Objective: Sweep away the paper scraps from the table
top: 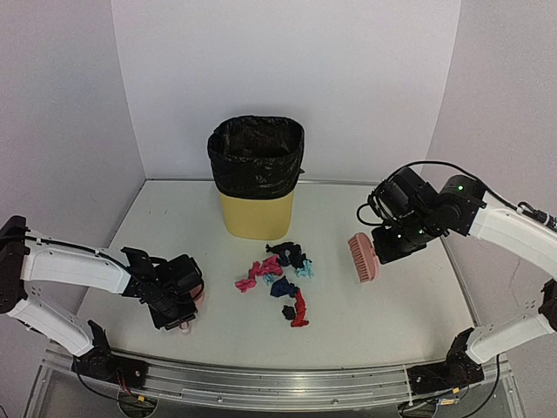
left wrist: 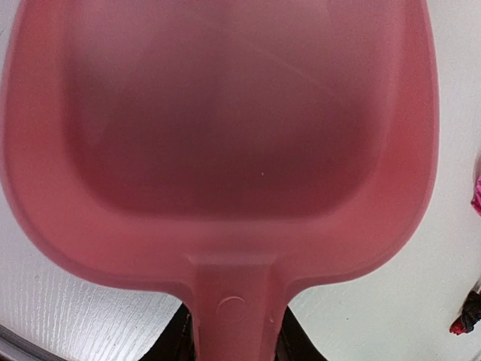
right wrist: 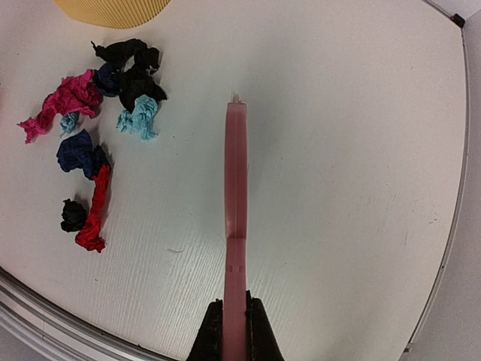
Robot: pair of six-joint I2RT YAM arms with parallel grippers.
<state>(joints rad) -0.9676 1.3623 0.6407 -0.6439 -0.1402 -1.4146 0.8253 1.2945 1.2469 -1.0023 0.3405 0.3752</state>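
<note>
Now scraps (top: 280, 286) lie on the bench (top: 374, 313) near the bin (top: 257, 209); left jaws grip a dustpan (left wrist: 225, 135); right jaws grip a brush (right wrist: 235, 188).

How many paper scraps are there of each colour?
Pink or red scraps: 2
Light blue scraps: 2
Dark blue or black scraps: about 5 (some are clumped together, so this count is rough)
Total: about 9 paper scraps
</note>
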